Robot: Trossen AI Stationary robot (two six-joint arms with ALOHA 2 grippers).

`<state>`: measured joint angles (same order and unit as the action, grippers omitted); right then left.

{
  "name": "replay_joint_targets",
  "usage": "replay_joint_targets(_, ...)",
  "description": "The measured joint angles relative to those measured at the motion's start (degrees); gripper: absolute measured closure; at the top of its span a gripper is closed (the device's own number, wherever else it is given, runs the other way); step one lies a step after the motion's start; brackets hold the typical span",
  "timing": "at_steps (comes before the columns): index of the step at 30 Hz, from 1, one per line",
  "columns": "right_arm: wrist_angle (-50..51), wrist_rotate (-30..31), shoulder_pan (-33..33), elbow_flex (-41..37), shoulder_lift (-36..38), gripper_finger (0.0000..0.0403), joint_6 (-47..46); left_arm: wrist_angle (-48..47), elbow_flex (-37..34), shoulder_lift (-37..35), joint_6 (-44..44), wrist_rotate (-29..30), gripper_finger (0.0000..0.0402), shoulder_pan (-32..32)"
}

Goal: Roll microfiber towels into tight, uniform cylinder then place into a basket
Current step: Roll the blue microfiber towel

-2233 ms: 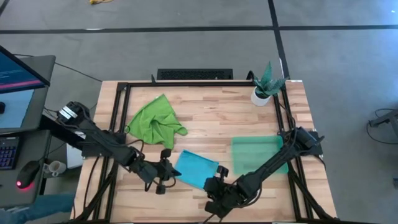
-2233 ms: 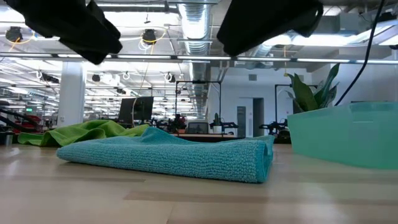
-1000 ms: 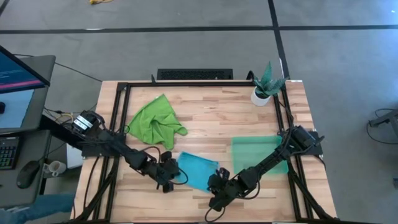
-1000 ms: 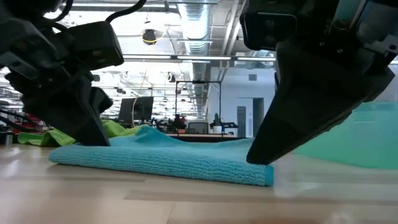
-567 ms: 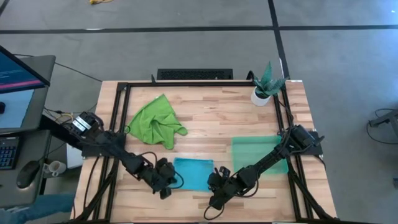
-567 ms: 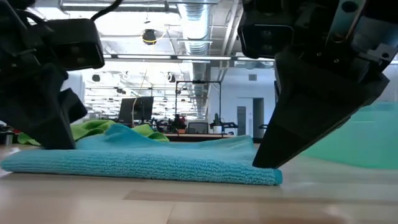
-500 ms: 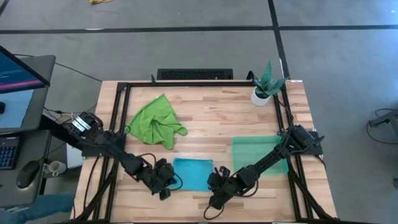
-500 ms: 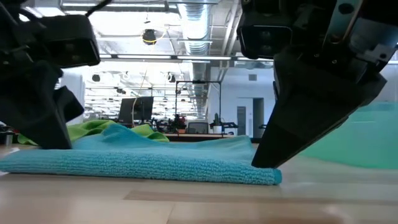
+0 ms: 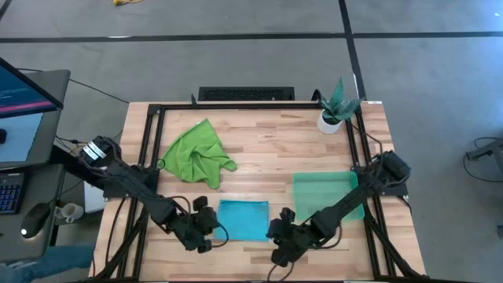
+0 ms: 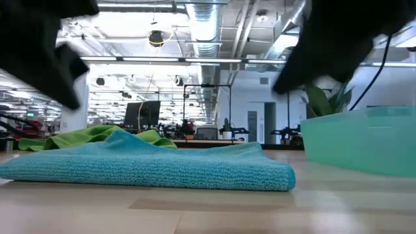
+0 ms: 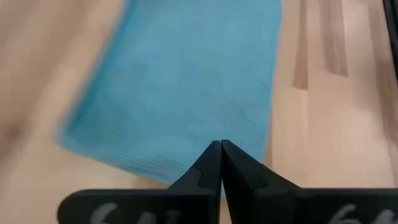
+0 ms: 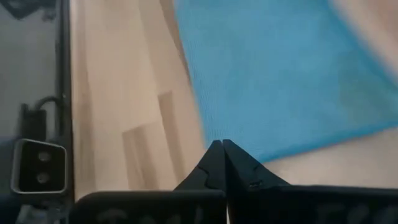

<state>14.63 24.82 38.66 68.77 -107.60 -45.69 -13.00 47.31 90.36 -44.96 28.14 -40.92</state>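
The sky blue towel [image 9: 242, 220] lies folded flat as a rectangle near the table's front edge, square to it; it also shows in the low view [image 10: 149, 170]. My left gripper [image 9: 207, 226] is shut and hovers at the towel's left edge [image 11: 186, 81]. My right gripper [image 9: 277, 229] is shut and hovers at its right edge [image 12: 280, 81]. In the low view both grippers stand clear above the towel. The lime green towel [image 9: 196, 152] lies crumpled at the back left. The teal basket [image 9: 326, 195] stands to the right of the blue towel.
A potted plant in a white pot [image 9: 335, 110] stands at the back right corner. A black frame [image 9: 149, 157] runs around the table's edge. Bare wood lies between the green towel and the plant. The basket's wall [image 10: 364, 140] rises just right of the blue towel.
Both grippers pressed down on the blue towel's ends and dragged it; its left end slid toward the near edge, so the askew towel turned square to the table. Both grippers then rose clear of it, staying shut.
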Motion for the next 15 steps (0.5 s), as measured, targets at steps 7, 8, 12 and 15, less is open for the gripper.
replay_joint_targets(7, -0.07, 10.58, 5.46, 0.01, 4.9, 0.0394, 6.01, -6.79, 8.51, -1.24, 17.74, 11.84, 0.0401, -4.61)
replay_joint_targets(8, -0.09, 11.38, 6.05, 0.01, 5.13, 0.0394, 6.83, -6.61, 9.36, -1.24, 20.79, 12.83, 0.0401, -4.97)
replay_joint_targets(12, 0.2, 12.0, 7.2, 0.44, 5.62, 0.0394, 9.38, -6.56, 12.05, -1.24, 28.77, 14.73, 0.0401, -5.28)
replay_joint_targets(15, 0.29, 11.86, 7.12, 1.86, 5.61, 0.0394, 12.64, -6.49, 12.93, -1.24, 31.29, 14.8, 0.0401, -4.81)
